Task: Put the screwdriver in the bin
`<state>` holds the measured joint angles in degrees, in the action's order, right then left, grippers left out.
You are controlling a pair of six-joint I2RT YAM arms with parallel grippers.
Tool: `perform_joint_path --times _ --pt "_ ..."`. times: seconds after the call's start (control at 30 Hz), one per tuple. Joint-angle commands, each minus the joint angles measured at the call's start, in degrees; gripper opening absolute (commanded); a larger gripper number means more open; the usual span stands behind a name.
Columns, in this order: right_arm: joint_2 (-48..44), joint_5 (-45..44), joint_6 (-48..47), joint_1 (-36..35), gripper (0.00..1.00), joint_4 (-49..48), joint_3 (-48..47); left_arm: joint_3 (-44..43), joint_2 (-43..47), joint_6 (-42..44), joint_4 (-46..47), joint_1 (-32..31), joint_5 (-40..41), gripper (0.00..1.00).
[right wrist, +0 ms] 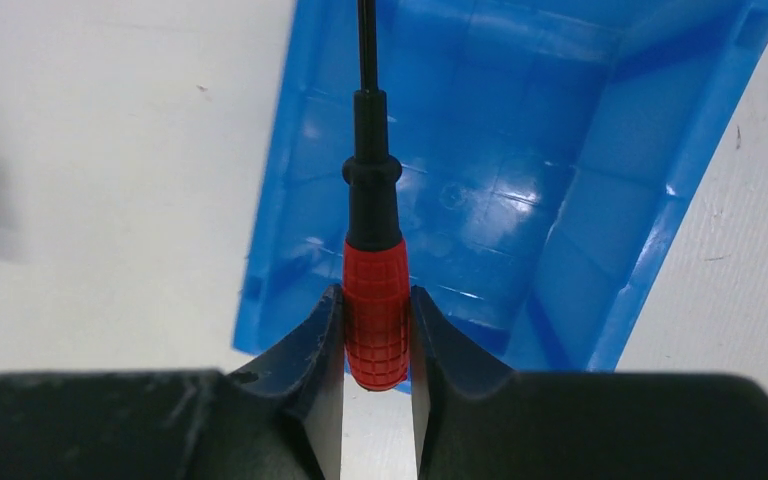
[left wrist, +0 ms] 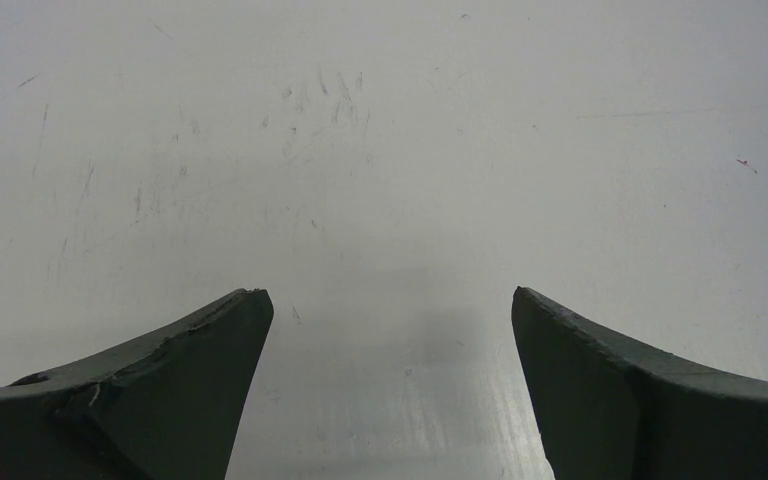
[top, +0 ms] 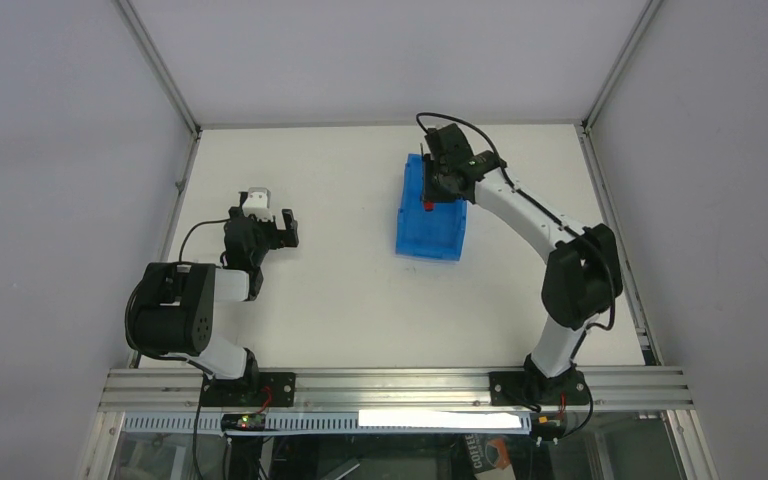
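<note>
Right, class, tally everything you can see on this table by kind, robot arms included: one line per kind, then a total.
Bin: 1
Screwdriver: 1
Arms: 2, the left arm and the right arm
Total: 4

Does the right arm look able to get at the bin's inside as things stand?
Likely yes: the right gripper, shut on the screwdriver, hangs above the open bin, with nothing showing between them.
</note>
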<state>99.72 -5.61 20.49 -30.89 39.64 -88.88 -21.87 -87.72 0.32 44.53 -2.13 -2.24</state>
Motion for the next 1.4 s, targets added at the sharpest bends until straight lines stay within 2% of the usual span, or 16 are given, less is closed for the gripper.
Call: perform_joint_path --times 0.0,0.17,0.37,0.6,0.8,1.03,1.17,1.27,1.37 --pt "1.9 -5.7 -0.2 -0.9 0.11 -7.2 4.0 0.1 1.4 -1.0 1.7 0.3 -0.9 0.99" --pt "4.5 -5.9 -1.9 -1.6 0.13 -12.9 9.5 0.1 1.4 -1.1 1.7 0.3 -0.9 0.99" --pt "9.8 -8.4 -1.6 -1.9 0.17 -13.5 9.9 0.1 1.3 -1.1 1.7 0.3 -0.9 0.99" --pt "11.0 -11.5 -0.9 -3.0 0.45 -13.6 9.5 0.1 1.3 -1.1 1.7 0.3 -0.9 0.99" --pt "8.0 -12.9 -1.0 -3.5 0.50 -11.8 7.3 0.1 1.4 -1.1 1.7 0.4 -1.0 0.99" --pt "-1.5 -13.9 -2.2 -3.7 0.61 -11.5 5.8 0.1 1.3 -1.1 1.7 0.3 -0.9 0.99" --pt "-5.7 -15.6 -3.9 -2.8 0.80 -9.7 5.3 0.1 1.4 -1.1 1.7 0.3 -0.9 0.99" --pt "-8.9 -16.4 -6.0 -0.6 0.98 -7.9 6.0 0.1 1.3 -1.1 1.7 0.3 -0.9 0.99" --pt "-12.3 -15.2 -8.1 3.5 0.99 -6.9 8.3 0.0 1.3 -1.1 1.7 0.3 -0.9 0.99"
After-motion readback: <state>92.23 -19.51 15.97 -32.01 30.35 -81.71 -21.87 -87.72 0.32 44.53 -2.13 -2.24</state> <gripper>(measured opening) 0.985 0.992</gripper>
